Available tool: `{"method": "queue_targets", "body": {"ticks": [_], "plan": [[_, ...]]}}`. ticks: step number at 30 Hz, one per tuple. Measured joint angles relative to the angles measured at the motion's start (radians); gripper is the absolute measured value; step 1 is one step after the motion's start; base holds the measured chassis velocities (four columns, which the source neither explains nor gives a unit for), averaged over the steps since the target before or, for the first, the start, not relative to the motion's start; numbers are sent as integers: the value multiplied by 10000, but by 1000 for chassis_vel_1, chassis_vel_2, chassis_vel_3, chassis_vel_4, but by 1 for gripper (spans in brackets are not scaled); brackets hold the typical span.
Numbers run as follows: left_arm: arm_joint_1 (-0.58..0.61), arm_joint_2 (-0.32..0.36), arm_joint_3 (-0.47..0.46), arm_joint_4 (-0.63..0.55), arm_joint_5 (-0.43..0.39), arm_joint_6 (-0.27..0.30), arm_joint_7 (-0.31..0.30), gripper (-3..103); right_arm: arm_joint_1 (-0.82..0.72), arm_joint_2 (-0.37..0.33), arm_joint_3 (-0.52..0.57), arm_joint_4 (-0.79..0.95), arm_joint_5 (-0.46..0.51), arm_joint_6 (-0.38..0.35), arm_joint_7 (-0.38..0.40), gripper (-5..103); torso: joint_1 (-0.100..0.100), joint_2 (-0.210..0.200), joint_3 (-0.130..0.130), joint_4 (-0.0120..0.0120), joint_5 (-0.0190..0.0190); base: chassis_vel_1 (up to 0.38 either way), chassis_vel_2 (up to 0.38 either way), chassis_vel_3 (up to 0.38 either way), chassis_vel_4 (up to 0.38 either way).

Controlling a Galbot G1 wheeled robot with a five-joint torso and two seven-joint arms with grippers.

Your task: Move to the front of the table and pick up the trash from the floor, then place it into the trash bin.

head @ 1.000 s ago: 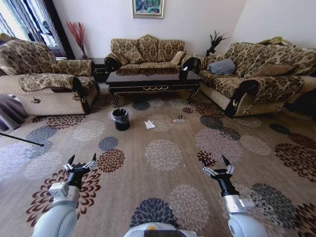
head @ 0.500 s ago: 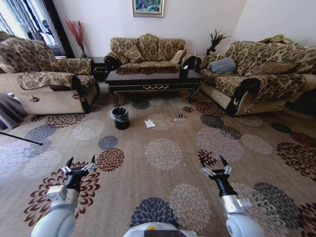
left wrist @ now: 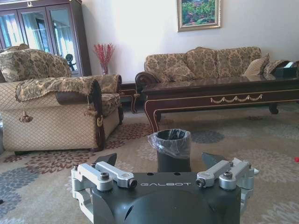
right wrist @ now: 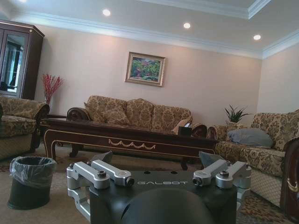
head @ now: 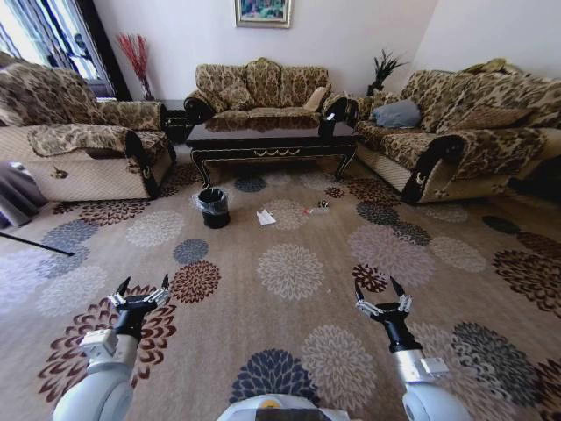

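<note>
Walls: plain pale cream, white cornice moulding at the ceiling.
Ceiling: recessed spotlights [right wrist: 187,25], lit.
Floor: beige carpet [head: 289,272] patterned with round flower medallions in grey, maroon and navy.
Sofas: three matching floral-brocade sofas with dark wood trim; one at 12 o'clock [head: 260,89], one at 10 o'clock [head: 70,132], one at 2 o'clock [head: 456,132].
Painting: gold-framed landscape [head: 263,12] above the far sofa.
Cabinet: dark glass-fronted cabinet [left wrist: 44,35] in the 10 o'clock corner.
Decor: red dried stems in a vase [head: 138,61]; green potted plant [head: 382,72] at 1 o'clock.
</note>
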Motion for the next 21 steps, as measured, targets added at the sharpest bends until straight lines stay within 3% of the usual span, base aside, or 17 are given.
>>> {"method": "queue_targets", "body": {"ticks": [21], "plan": [[-26,209,116,-372,-250,35,86,100,274,-167,83,-355,93,220,-77,100,-270,-834,-561,0,3,0,0,0,0]]}}
